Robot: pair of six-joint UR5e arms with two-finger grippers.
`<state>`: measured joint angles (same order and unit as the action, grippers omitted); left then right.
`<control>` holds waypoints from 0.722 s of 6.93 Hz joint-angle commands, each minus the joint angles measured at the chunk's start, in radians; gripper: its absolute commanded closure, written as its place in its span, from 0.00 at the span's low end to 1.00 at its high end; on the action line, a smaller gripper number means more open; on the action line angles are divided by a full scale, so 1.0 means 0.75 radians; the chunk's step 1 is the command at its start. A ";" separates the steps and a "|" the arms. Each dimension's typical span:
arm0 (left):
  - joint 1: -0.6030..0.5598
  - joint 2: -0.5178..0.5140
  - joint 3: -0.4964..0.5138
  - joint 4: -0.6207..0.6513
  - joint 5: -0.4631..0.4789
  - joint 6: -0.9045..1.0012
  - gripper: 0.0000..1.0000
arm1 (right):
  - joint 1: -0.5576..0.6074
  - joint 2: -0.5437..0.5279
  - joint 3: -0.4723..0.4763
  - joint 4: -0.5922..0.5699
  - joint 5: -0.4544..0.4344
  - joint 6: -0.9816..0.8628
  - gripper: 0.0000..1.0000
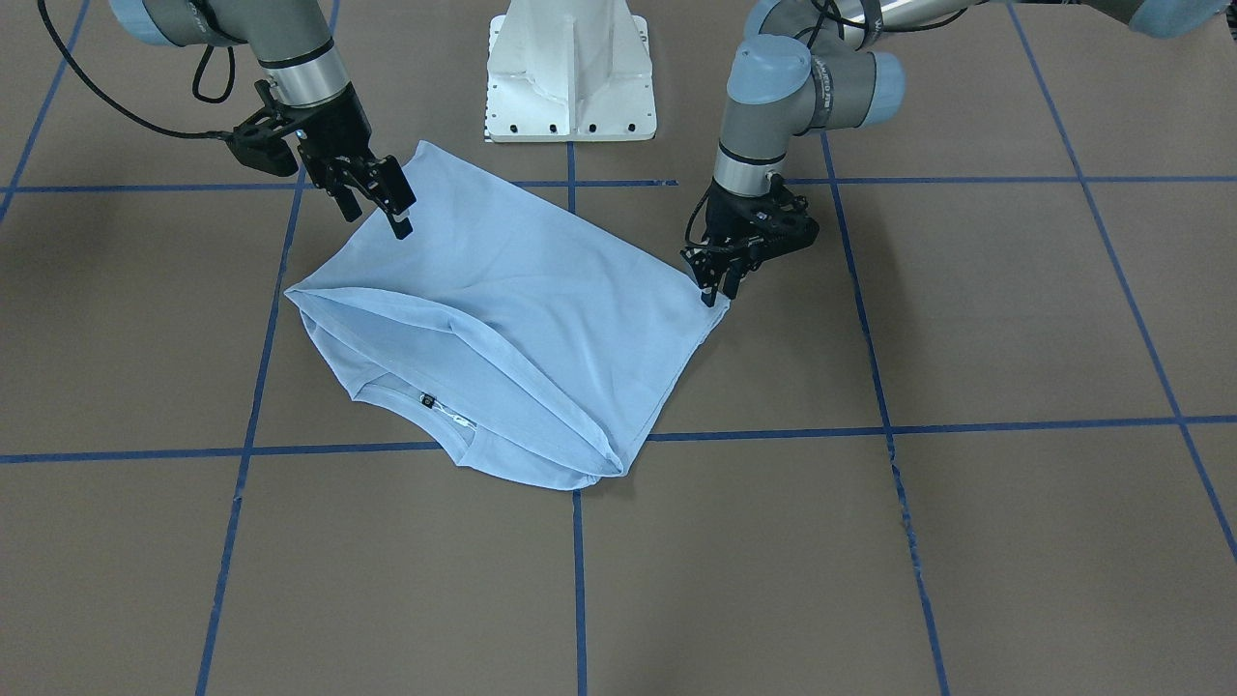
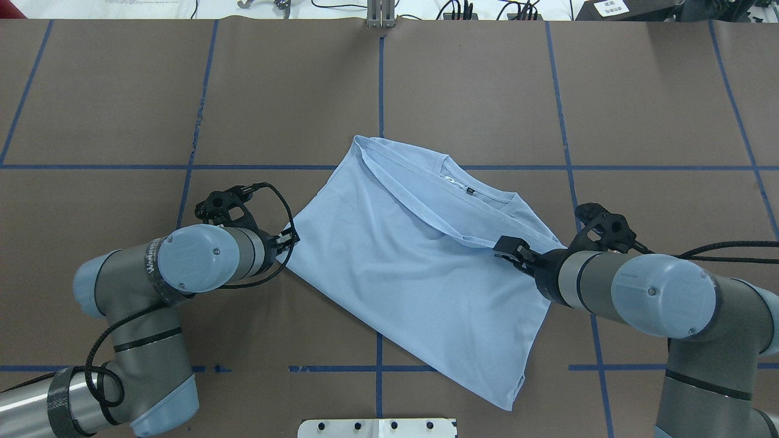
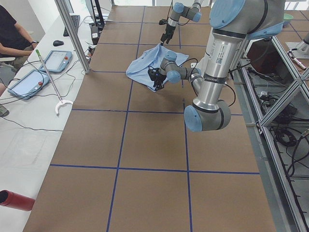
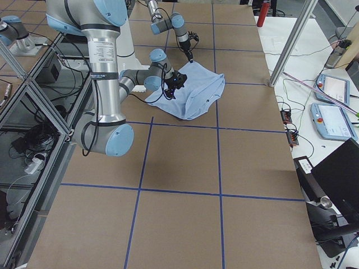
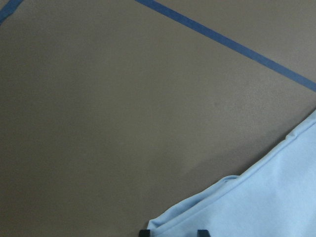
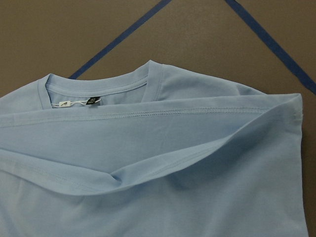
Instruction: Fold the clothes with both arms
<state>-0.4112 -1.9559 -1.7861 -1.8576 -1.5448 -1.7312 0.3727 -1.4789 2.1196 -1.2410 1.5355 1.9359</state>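
The light blue T-shirt lies on the brown table, folded over so its hem rests near the collar; it also shows in the overhead view. Its dark neck label shows; the palm-tree print is hidden. My left gripper is low at the shirt's side corner. In the left wrist view its fingertips stand apart with the corner between them. My right gripper is open, held just above the opposite folded edge. The right wrist view shows the shirt and the taped table.
The white pedestal base stands behind the shirt. Blue tape lines grid the table. In the exterior left view a person, tablets and a red bottle are on the side bench.
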 commanded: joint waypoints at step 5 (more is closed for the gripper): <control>-0.004 0.000 0.003 0.041 0.014 -0.011 1.00 | -0.002 0.016 -0.002 0.000 0.000 0.000 0.00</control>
<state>-0.4138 -1.9500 -1.7774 -1.8447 -1.5335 -1.7383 0.3713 -1.4689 2.1215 -1.2410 1.5345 1.9359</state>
